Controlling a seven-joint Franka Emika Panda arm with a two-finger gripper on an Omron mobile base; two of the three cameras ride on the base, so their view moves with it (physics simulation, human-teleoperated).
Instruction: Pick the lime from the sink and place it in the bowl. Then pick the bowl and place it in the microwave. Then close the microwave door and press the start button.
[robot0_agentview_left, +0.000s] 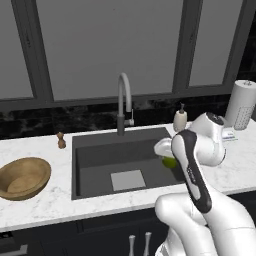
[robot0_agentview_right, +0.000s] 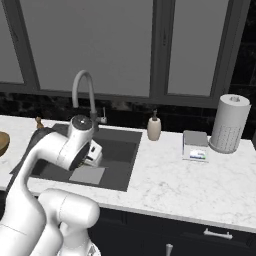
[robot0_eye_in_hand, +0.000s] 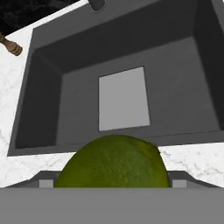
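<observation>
The small round yellow-green lime (robot0_eye_in_hand: 112, 162) is seen close up at the bottom of the hand view, sitting between two grey finger pads (robot0_eye_in_hand: 45, 183) at either side. The two-finger gripper (robot0_agentview_left: 168, 157) is judged to be closed on the lime. The jaws stand wide because the fruit is nearly as wide as their span, not because they're free. In the left base view the lime (robot0_agentview_left: 169, 161) is tucked just under the white hand, over the right part of the large rectangular dark grey sink (robot0_agentview_left: 100, 155).

In the hand view the whole basin, incl. the light grey mat (robot0_eye_in_hand: 123, 98) at its bottom, is seen beyond the fruit. The lime is therefore judged to be clear of the sink floor, not resting on it. Exact height can't be told.

The wide shallow light-brown wooden bowl (robot0_agentview_left: 43, 168) is set on the white marble counter (robot0_agentview_left: 55, 197) to the left of the sink, well apart from the gripper, w/ nothing in it. It stands upright and open-topped, so a drop from above should be enough.

Step in hand: carry to the bowl, est. early in the task. The tall curved metal faucet (robot0_agentview_left: 124, 100) stands behind the basin, so a leftward path along the front half would keep well off it. Risk: a round fruit held at near-full span may roll or slip if the hand is swung fast.
</observation>
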